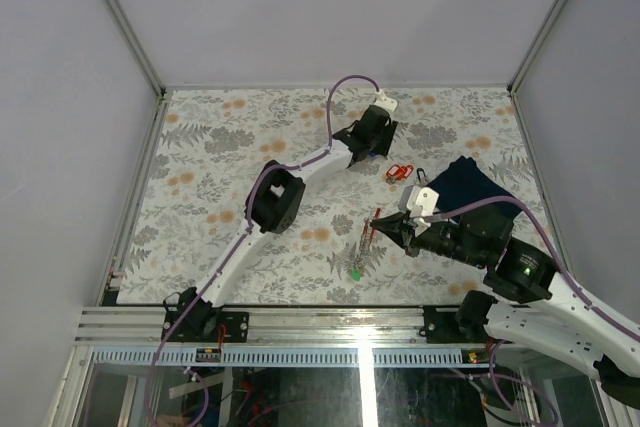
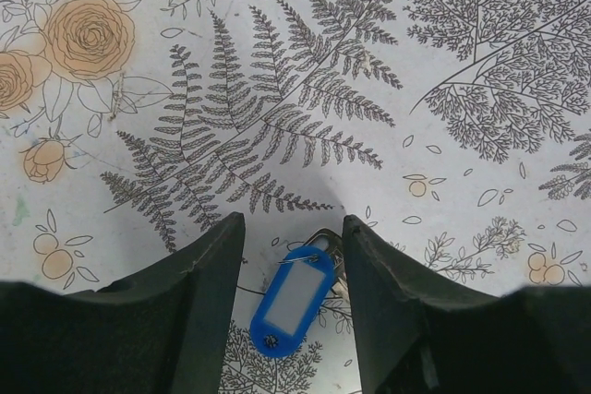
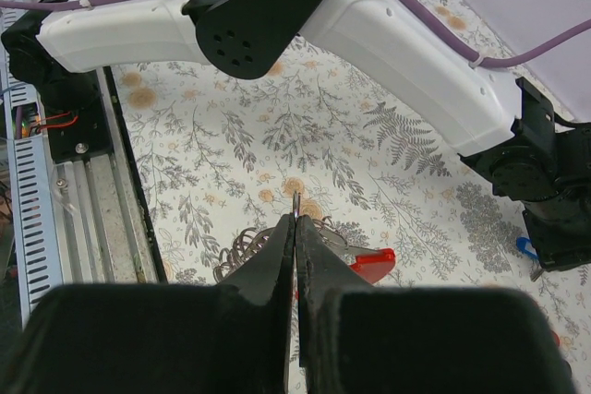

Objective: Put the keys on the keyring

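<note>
My left gripper [image 2: 294,224] is down over the flowered table [image 2: 480,53] at its far side, its two fingers standing apart. The blue-tagged key [image 2: 291,304] lies between them. A clear gap shows on the tag's left; its metal end sits right against the right finger [image 2: 388,302], and I cannot tell whether they touch. My own fingers cut off the lower end of the tag's surroundings. From above, the left gripper [image 1: 372,139] covers this key almost completely.

My right gripper [image 3: 295,228] is closed tight on the keyring [image 3: 295,202], of which only a thin sliver of wire stands up from between the fingertips. A red tag [image 3: 371,265] pokes out behind the right finger, half hidden, and a silvery tangle beside the left finger is too blurred to name. In the top view a green tag [image 1: 356,273] shows below the right gripper [image 1: 398,230]; whether it hangs or rests on the table is unclear.

More red-tagged keys [image 1: 399,172] lie loose just beside the navy cloth [image 1: 470,185], between my two grippers.
</note>
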Tool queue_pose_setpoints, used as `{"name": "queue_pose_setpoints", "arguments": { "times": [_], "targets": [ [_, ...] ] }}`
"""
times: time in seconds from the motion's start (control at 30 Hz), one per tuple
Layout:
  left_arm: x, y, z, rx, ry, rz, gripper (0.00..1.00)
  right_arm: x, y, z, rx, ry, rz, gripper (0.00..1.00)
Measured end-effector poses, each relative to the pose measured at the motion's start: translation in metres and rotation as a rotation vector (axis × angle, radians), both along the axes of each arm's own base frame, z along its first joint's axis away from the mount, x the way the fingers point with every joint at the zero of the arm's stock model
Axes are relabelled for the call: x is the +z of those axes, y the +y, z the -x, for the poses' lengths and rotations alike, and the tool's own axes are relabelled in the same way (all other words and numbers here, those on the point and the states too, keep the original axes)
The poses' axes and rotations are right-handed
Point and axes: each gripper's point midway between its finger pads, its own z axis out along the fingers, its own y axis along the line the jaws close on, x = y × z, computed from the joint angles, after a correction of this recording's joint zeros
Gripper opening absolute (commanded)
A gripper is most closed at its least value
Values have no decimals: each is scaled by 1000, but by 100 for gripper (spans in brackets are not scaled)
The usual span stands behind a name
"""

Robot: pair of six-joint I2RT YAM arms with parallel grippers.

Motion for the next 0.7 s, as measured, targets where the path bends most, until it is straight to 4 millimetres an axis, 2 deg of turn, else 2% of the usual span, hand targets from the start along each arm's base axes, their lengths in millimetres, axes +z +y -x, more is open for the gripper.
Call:
{"name": "queue_pose_setpoints", "arguments": {
  "times": [0.4, 0.7],
  "targets": [
    [-2, -2, 3, -29, 2, 2, 24, -2, 1, 1, 5, 7, -4, 0],
    [-3, 3, 28, -90, 44, 0, 11, -2, 0, 2, 4, 7, -10, 0]
  ]
}}
